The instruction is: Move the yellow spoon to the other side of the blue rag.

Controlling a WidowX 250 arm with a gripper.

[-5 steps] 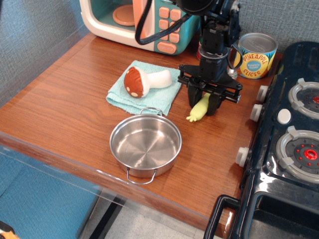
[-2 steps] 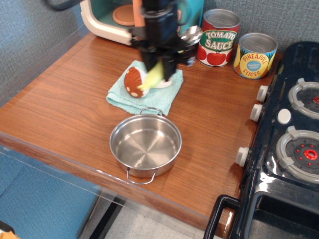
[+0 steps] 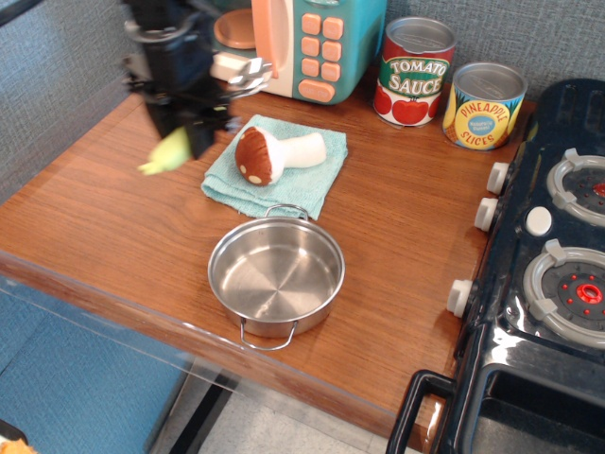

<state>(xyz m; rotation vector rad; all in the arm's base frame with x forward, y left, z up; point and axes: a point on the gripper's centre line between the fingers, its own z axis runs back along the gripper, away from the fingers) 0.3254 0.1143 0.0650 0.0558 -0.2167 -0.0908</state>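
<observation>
Black robot hand (image 3: 186, 121) clenched on the pale yellow-green corn-handled toy spoon (image 3: 168, 154), held in the air over the wooden table (image 3: 104, 208), just left of the folded light teal-blue terry rag (image 3: 307, 184). A brown-capped white toy mushroom (image 3: 274, 153) lies on the rag. Round steel pan (image 3: 276, 272) holds nothing; tomato sauce can (image 3: 414, 71) and pineapple slices can (image 3: 484, 105) stand upright, lids closed.

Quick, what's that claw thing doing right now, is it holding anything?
Gripper: closed on the yellow spoon, held in the air left of the blue rag.
</observation>
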